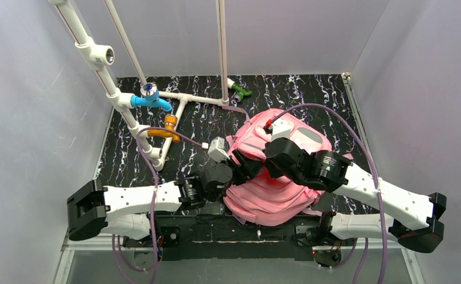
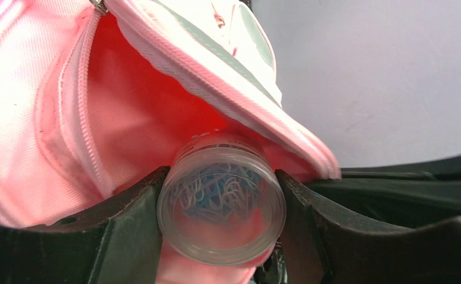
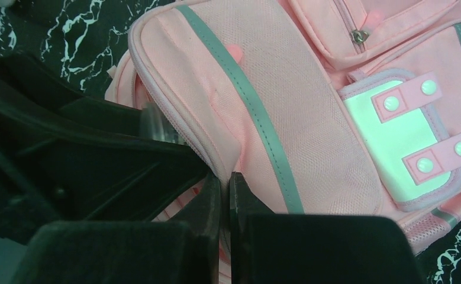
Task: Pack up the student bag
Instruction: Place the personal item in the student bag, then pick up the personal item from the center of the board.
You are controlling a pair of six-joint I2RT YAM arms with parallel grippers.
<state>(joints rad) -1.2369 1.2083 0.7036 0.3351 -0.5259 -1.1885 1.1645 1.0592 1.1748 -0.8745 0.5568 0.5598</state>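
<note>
Pale grey walls box in a black, white-veined tabletop [image 1: 310,94], with a white pipe frame [image 1: 177,109] at its far left. The bag [image 1: 263,204], pink with grey trim, lies on the near middle of that surface, and both arms bend over it.

The left end effector [image 2: 221,236] stands at a middling spread, clamped on a clear jar [image 2: 222,195] of what look like blue and white paper clips. The jar lies on its side between the fingers. One flat end faces the wrist camera and the other points into an unzipped compartment with a red-lit lining. The zip [image 2: 89,118] runs open down the left edge of that mouth.

The right end effector [image 3: 225,183] is all but closed, pinching the seam at the edge of the front flap [image 3: 257,106]. It appears to hold the flap up so that the mouth gapes.

The step in hand looks like putting the jar into the bag. The jar sits at the threshold, partly under the flap, and I would not call it inside yet.

The next move probably calls for a push along the jar's own axis, deeper under the flap, while the right arm holds the fabric up. Letting go seems safe only once the jar is past the zip line, since a smooth round jar could roll back out. The left fingers will have to spread inside a tight fabric mouth, so they may catch on the lining.
</note>
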